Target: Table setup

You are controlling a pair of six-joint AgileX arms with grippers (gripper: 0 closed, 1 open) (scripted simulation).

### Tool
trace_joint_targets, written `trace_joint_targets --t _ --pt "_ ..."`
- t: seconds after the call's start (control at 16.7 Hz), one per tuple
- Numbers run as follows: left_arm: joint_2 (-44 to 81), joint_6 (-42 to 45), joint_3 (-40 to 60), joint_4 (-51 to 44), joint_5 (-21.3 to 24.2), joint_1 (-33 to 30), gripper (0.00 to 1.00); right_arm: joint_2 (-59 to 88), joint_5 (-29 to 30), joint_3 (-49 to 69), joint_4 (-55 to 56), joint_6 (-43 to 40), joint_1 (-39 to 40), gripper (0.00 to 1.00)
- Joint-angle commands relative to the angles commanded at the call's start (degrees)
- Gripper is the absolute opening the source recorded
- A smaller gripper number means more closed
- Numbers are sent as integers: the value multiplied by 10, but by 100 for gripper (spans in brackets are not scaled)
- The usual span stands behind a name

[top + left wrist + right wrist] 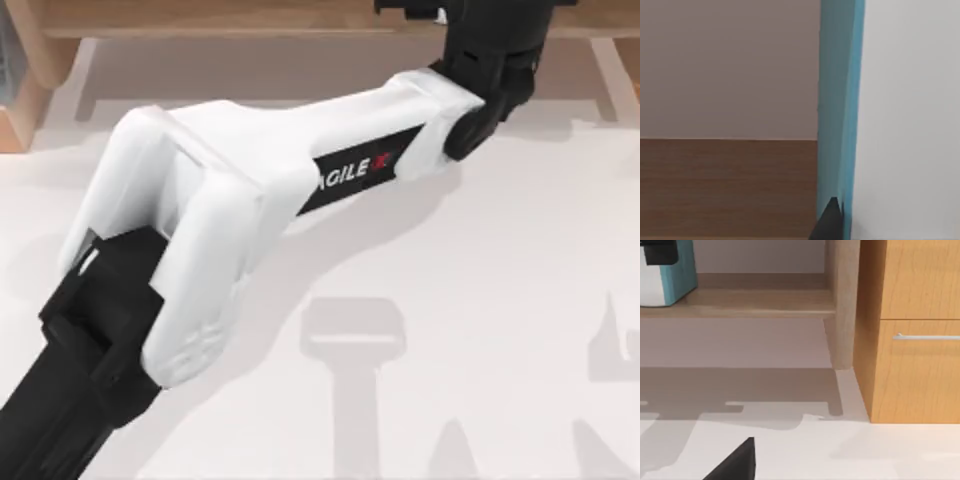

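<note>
My left arm (pixel 250 190) stretches from the table's lower left up to the back edge, its black wrist (pixel 490 60) over the wooden shelf (pixel 250 20). The left wrist view is close to a teal and white upright object (pixel 837 100) on that shelf (pixel 725 185), with a dark tip of my left gripper (pixel 827 222) just in front of it. In the right wrist view the same teal and white object (pixel 675 280) stands at the shelf's far end with a black part (pixel 660 252) against it. A dark edge of my right gripper (pixel 735 462) hangs over the white table (pixel 840 450).
A wooden cabinet with a drawer and a metal handle (pixel 925 337) stands at the table's back right. A wooden post (pixel 842 305) borders the shelf opening. Grey shadows of the arms lie on the white table (pixel 480 300).
</note>
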Motion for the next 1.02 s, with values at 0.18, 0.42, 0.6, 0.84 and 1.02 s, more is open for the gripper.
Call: trace_joint_targets --t 0.18,0.42,0.6,0.84,1.02 --pt "0 0 0 0 0 0 0 0 0 0 0 0 0 100" --pt "-2 1 -2 1 0 -3 0 0 0 0 0 0 0 100" --pt "-28 3 -37 13 -8 -11 0 0 0 0 0 0 0 100" --pt "-75 4 -108 35 -26 -27 0 0 0 0 0 0 0 100" --pt "-88 4 -127 42 -31 -32 0 0 0 0 0 0 0 100"
